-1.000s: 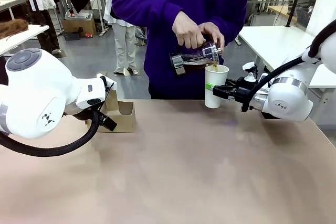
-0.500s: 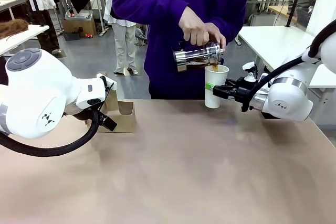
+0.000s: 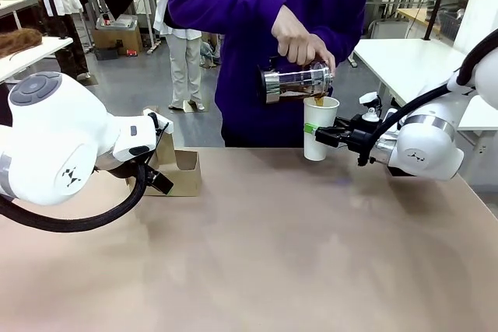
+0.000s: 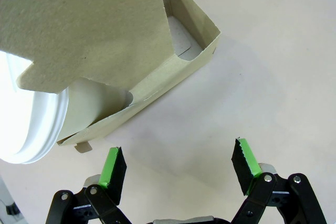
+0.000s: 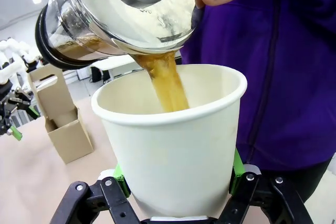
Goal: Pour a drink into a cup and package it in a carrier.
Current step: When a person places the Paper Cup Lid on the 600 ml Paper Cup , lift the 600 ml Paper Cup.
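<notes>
Right tool [image 3: 317, 131] is clamping the cup [image 3: 321, 114] upright at the far edge of the surface [image 3: 272, 254], under the glass jug [image 3: 299, 83] that the person's hand [image 3: 299, 40] is tipping. Over the last second the jug's base has been rising toward level, and the drink [image 5: 165, 85] is still streaming in, so filling is probably nearing its end. Left tool [image 4: 178, 169] is waiting, jaws spread, beside the carrier [image 4: 105, 30]. The cup is looking plain, white, tapered, lidless.
</notes>
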Motion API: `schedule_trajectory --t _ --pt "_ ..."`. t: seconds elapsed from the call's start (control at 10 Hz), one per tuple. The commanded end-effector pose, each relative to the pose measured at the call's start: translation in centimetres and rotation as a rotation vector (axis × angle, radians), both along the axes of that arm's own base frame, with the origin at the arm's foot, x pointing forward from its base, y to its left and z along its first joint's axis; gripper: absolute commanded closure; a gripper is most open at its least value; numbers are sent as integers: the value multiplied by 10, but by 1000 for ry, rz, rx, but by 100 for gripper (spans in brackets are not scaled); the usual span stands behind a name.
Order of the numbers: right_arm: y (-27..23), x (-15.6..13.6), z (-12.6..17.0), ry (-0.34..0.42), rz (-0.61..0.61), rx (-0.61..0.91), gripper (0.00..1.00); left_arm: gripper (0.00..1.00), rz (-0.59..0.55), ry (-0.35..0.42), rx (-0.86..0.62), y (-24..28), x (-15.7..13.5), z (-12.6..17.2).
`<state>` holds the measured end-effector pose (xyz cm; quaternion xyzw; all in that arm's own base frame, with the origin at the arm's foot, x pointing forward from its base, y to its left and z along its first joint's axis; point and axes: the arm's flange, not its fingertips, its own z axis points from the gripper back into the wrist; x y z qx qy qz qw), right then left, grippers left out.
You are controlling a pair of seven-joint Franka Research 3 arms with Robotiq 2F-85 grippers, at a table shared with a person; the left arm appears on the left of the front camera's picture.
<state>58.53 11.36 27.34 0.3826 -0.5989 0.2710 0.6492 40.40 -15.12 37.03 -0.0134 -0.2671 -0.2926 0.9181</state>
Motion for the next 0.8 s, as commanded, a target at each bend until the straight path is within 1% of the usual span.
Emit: schedule_trajectory --t 0.0,0.7 --pt "2 -1 1 4 -5 12 20 0 0 0 -1 0 0 0" --pt "2 -1 1 4 -5 12 20 0 0 0 -1 0 0 0"
